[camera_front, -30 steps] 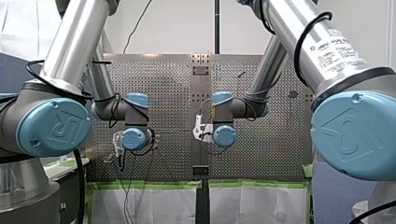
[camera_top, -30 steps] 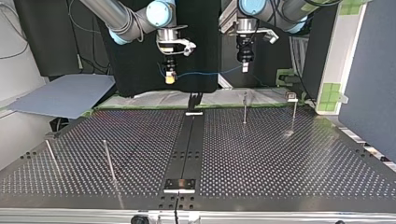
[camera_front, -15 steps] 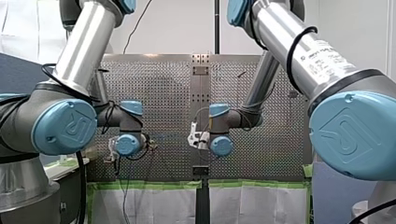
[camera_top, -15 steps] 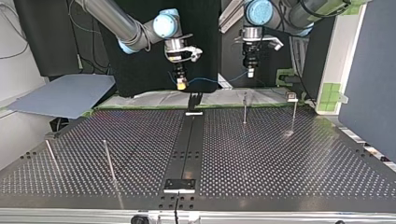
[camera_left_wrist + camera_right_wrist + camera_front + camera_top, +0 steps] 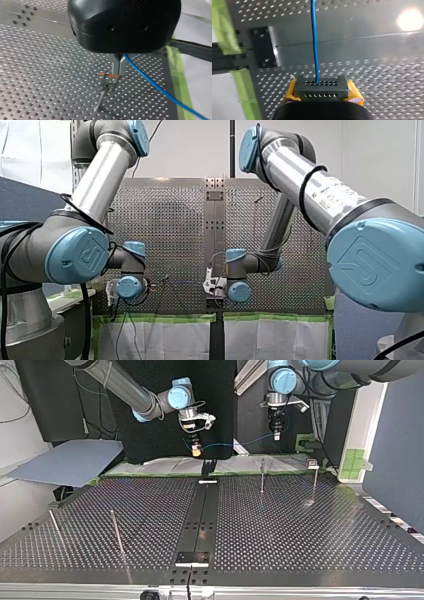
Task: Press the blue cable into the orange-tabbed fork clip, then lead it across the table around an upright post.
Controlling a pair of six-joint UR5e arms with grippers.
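Observation:
A blue cable (image 5: pixel 235 443) hangs taut between my two grippers above the table's far edge in the top view. My left gripper (image 5: pixel 119 67) has its metal fingers shut on the cable (image 5: pixel 155 86), which runs off to one side. Just under its fingertips stands the fork clip with the orange tab (image 5: pixel 109 74) on a thin stem. My right gripper (image 5: pixel 318 83), with yellow pads, is shut on the cable (image 5: pixel 314 37), which leads straight ahead. In the top view my right gripper (image 5: pixel 196 450) is left of my left gripper (image 5: pixel 276 435).
Upright posts stand on the perforated table: two at the top view's right (image 5: pixel 262 476) (image 5: pixel 315 482) and two at its left (image 5: pixel 117 532) (image 5: pixel 54 527). A dark rail (image 5: pixel 202 515) runs down the middle. A grey sheet (image 5: pixel 70 462) lies off the table's far left.
Both arms have carried the cable toward the top view's right and slightly lower. In the front view both wrists have sunk toward the table's near edge. Both grips have held.

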